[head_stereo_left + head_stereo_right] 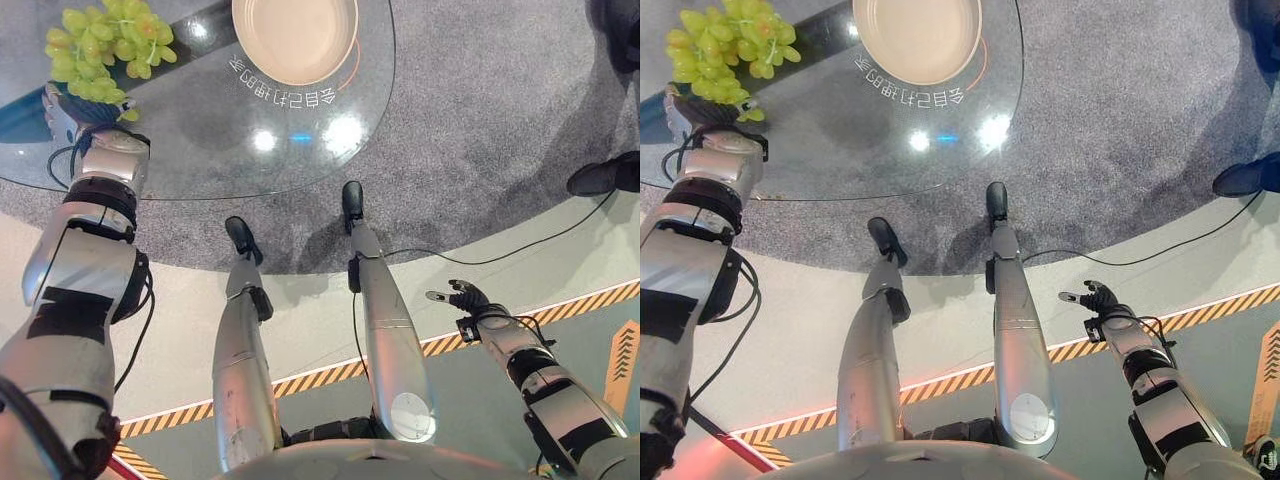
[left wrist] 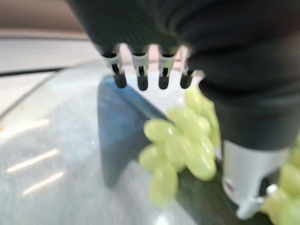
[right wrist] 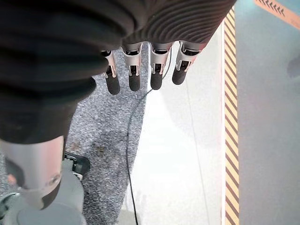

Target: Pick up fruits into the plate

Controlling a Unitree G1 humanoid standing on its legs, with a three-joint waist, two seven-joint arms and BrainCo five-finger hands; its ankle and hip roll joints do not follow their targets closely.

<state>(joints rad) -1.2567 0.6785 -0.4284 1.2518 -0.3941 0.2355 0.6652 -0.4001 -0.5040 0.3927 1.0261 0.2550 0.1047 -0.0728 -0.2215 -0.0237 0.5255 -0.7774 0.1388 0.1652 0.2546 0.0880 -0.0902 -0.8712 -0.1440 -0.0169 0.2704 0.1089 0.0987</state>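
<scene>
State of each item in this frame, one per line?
Grapes: on the glass table, outside the plate, at the left hand.
Plate: empty, upright.
Left hand: open, fingers beside the grapes.
Right hand: open, idle over the floor.

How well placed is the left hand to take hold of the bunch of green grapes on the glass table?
Probably well placed. The left hand is already at the bunch of green grapes on the round glass table, fingers straight, with the grapes right beside the thumb and nothing in between.
</scene>
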